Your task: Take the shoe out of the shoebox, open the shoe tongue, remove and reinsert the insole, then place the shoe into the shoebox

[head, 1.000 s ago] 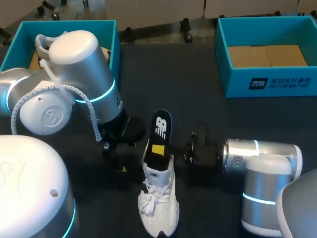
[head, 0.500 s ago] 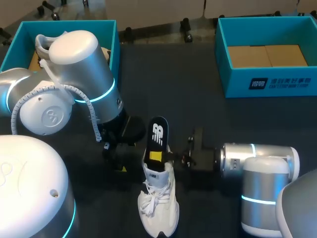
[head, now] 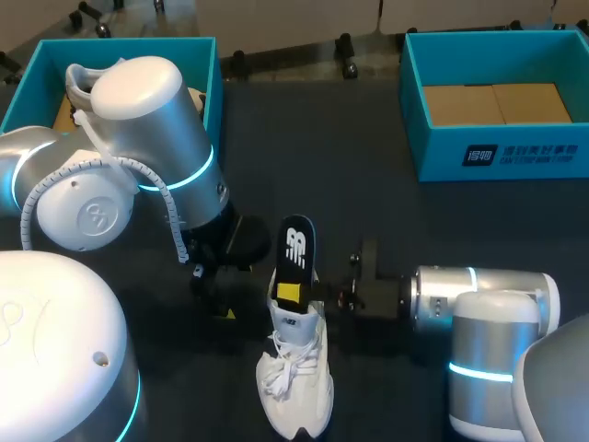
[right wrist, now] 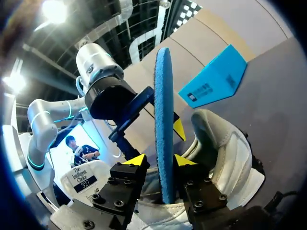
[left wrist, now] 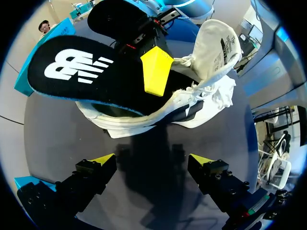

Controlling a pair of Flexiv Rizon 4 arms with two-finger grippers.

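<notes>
A white shoe (head: 294, 373) lies on the dark table, toe toward me. Its black insole (head: 295, 249) stands upright with its lower end in the shoe's opening. My right gripper (head: 297, 293) straddles the insole low down. In the right wrist view the insole's blue edge (right wrist: 163, 124) rises between the fingertips (right wrist: 135, 160); one tip stands a little off it, so the gripper (right wrist: 159, 161) is open. My left gripper (left wrist: 152, 162) hovers open just left of the shoe (left wrist: 201, 91), with nothing between its fingers. Ahead of it are the insole (left wrist: 81, 72) and one right finger (left wrist: 156, 69).
A teal shoebox (head: 210, 69) at the back left holds another white shoe (head: 81, 83), partly hidden by my left arm (head: 147, 147). A second teal shoebox (head: 502, 157) with a cardboard floor stands at the back right. Bare dark table lies between them.
My right arm has moved left, taking the insole down into the shoe's opening. Its fingers have parted a little. The left arm has not moved.
</notes>
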